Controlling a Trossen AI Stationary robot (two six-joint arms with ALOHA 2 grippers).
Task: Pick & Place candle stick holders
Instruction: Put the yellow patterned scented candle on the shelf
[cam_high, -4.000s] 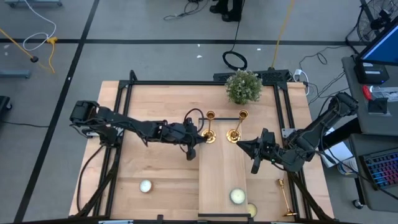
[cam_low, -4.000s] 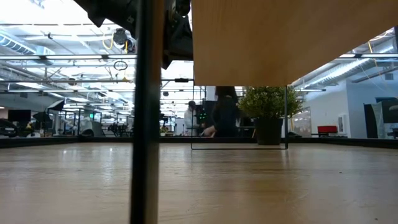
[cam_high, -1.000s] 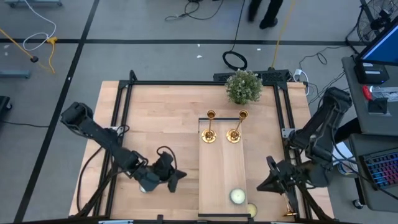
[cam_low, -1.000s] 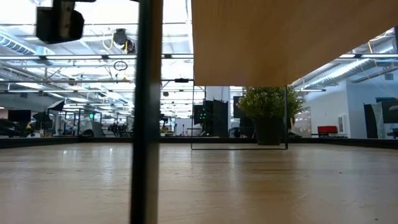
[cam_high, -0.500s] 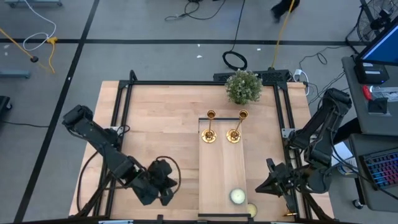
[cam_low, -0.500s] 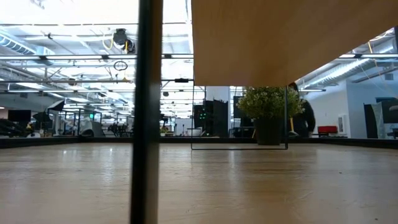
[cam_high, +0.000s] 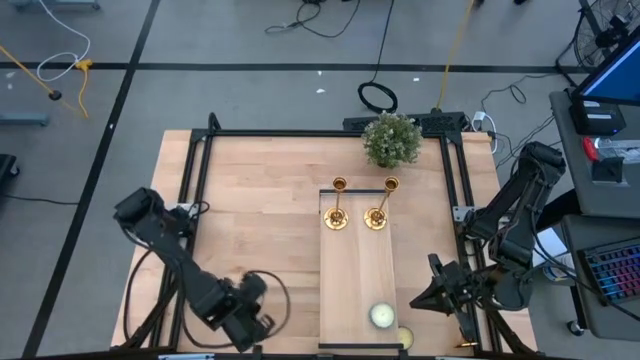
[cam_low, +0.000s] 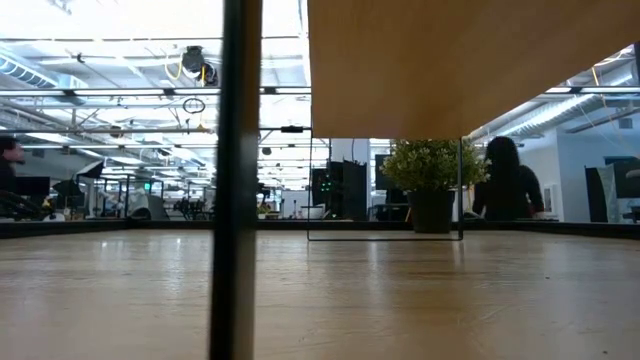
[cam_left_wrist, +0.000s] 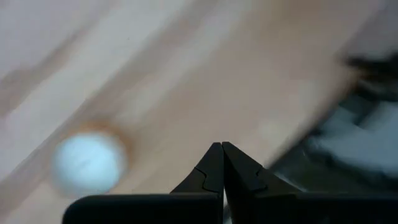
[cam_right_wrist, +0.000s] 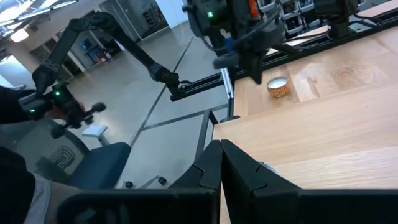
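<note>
- From where I stand, two candle stick holders sit upright side by side at the far end of the raised wooden board (cam_high: 357, 270) in the middle of the bench (cam_high: 260, 200): the left holder (cam_high: 337, 205) and the right holder (cam_high: 378, 203), just apart from each other.
- A third candle stick holder (cam_high: 460, 322) lies flat near the bench's front right corner, along the black frame rail and off the board (the right arm partly covers it).
- The left end effector (cam_high: 248, 320) hangs low at the front left edge of the bench; in the left wrist view its two dark fingers (cam_left_wrist: 214, 168) are pressed tip to tip with nothing between them.
- A round pale candle (cam_left_wrist: 87, 163) lies on the wood ahead of those fingers, blurred, and not touching them.
- The right end effector (cam_high: 438, 290) sits near the front right of the bench, just beside the board's right edge; the right wrist view shows its fingers (cam_right_wrist: 214, 165) closed together, empty.
- Another pale candle (cam_high: 381, 316) rests on the near end of the board.
- A small potted plant (cam_high: 391, 139) stands at the far edge of the bench, behind the upright holders.
- In the low view a person (cam_low: 508, 180) is in the room beyond the plant.
</note>
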